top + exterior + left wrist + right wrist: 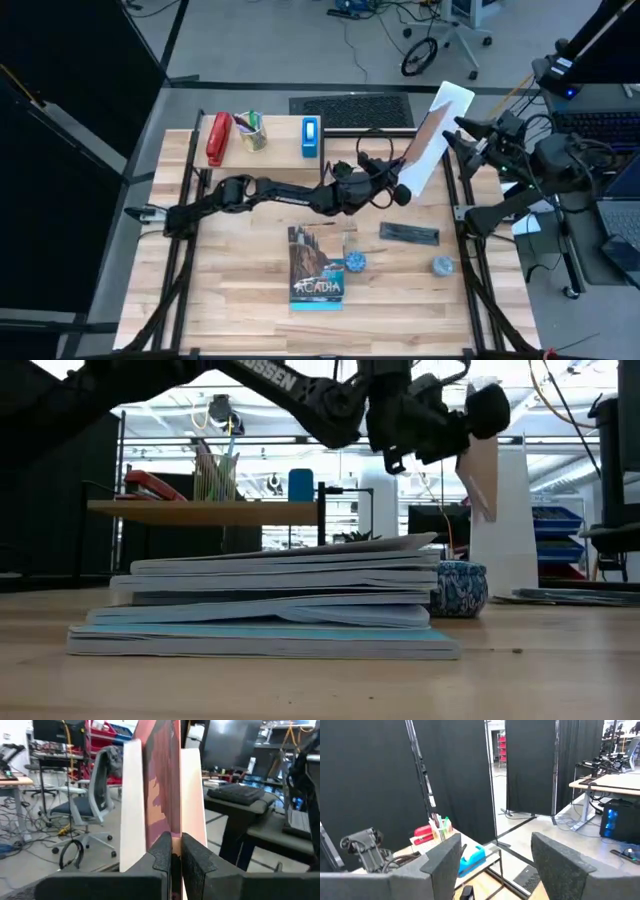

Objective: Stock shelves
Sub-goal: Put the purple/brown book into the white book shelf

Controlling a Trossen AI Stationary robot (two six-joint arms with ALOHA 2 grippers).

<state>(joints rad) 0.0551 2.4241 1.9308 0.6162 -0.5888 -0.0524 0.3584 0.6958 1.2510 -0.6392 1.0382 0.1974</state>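
My left gripper [400, 190] reaches across the table's middle toward the far right and is shut on a thin book with a reddish-brown cover [425, 135]. The book stands on edge between the two white walls of the file holder [450, 105], also seen in the left wrist view [132, 805]. The low wood shelf [275, 135] stands at the far left. A stack of books [318, 265] lies flat near the table's front. My right gripper [495, 855] waits open at the table's right edge. My left gripper pinches the book's near edge [172, 827] between its two fingers. The fingers [160, 855] come level, slanting from the table's near left toward the far right. The book stands upright on edge, and its lower corner [488, 510] hangs clear of the table.
On the shelf stand a red stapler [218, 138], a cup of pens [250, 130] and a blue box [311, 137]. Two blue patterned tins [357, 262] [442, 266] and a flat dark booklet [408, 233] lie near the stack.
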